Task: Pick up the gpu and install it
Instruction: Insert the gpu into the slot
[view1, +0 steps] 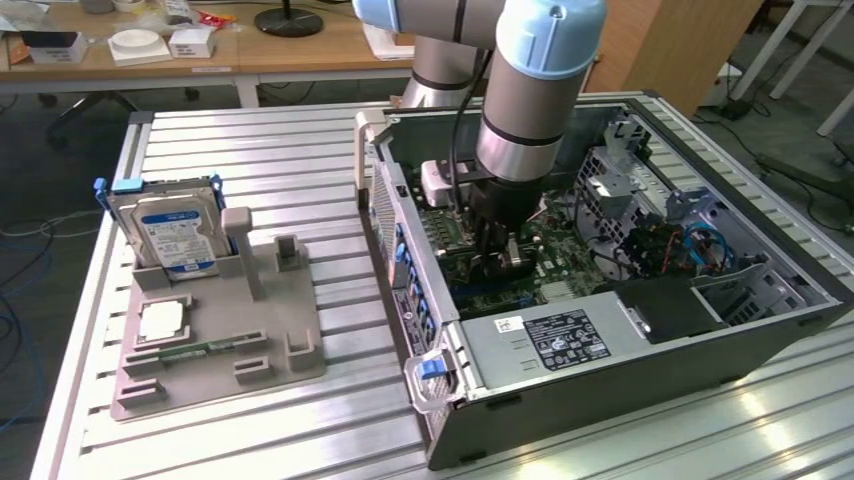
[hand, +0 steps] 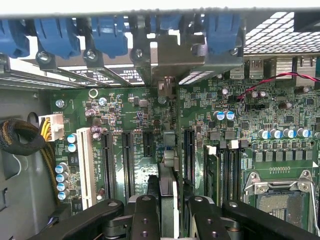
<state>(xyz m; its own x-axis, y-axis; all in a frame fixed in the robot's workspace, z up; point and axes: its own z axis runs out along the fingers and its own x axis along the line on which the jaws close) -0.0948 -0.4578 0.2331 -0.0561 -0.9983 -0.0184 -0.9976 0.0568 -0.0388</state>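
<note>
Black gripper clamps the thin dark-faced green gpu card edge-on, upright over the green motherboard's slots inside the open grey metal case. That orientation probably suits seating.

I see the open grey metal computer case from above, farther off; my wrist camera closely faces its shared green motherboard.

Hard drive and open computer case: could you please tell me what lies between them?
In the exterior view, two grey uprights of the fixture stand there, then a bare strip of the slatted aluminium table.
</note>
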